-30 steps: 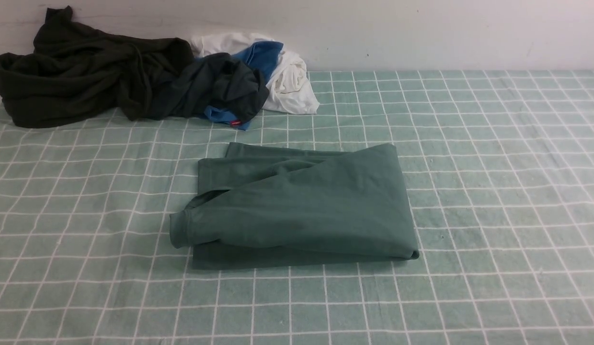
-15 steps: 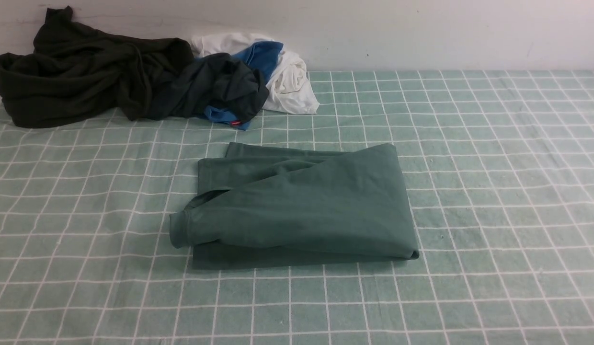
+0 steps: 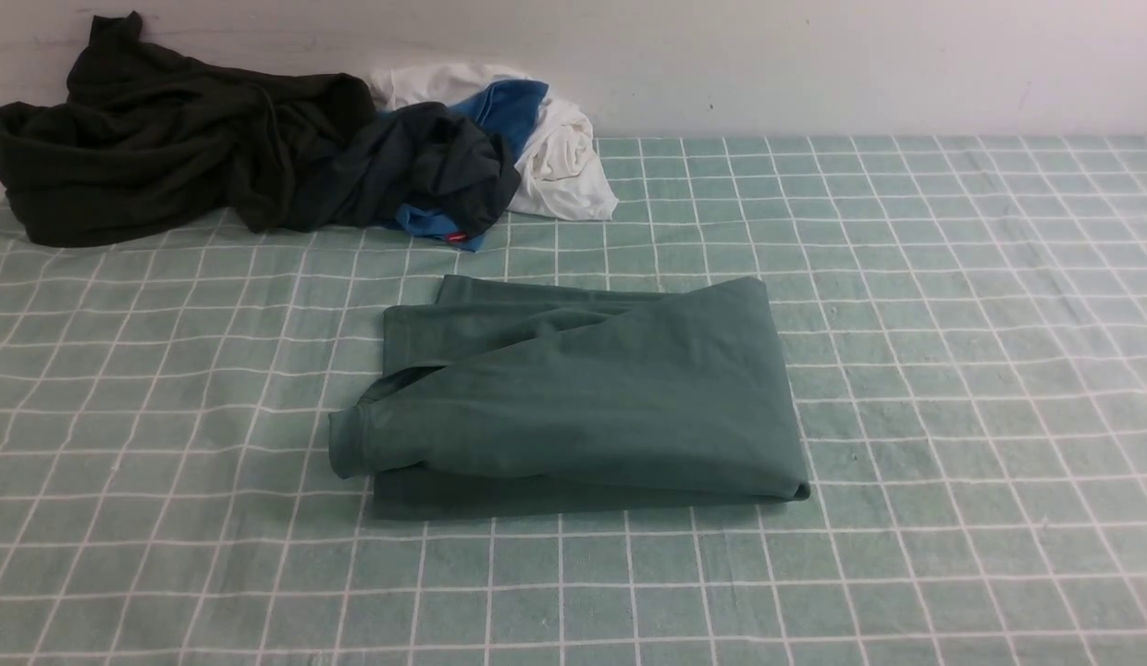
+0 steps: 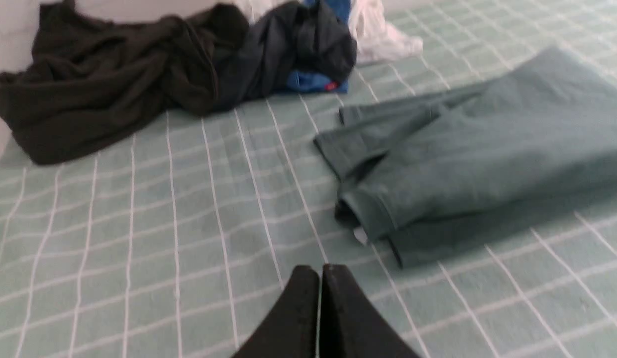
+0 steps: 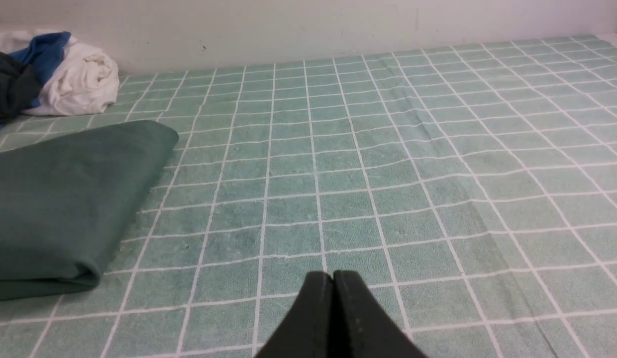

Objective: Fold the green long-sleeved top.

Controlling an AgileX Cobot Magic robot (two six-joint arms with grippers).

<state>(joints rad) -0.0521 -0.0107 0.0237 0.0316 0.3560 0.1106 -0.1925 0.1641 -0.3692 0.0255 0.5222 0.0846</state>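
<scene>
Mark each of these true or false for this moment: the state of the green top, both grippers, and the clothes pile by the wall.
1. The green long-sleeved top lies folded into a compact stack on the checked cloth. True.
2. The left gripper is clamped on a cuff of the top. False: its jaws are shut on nothing, short of the top.
3. The right gripper is shut and holds nothing. True.
4. The dark olive-black garment lies on top of the green top. False: it sits crumpled by the wall, apart from it.
5. A white garment and a blue garment are in the pile by the wall. True.
</scene>
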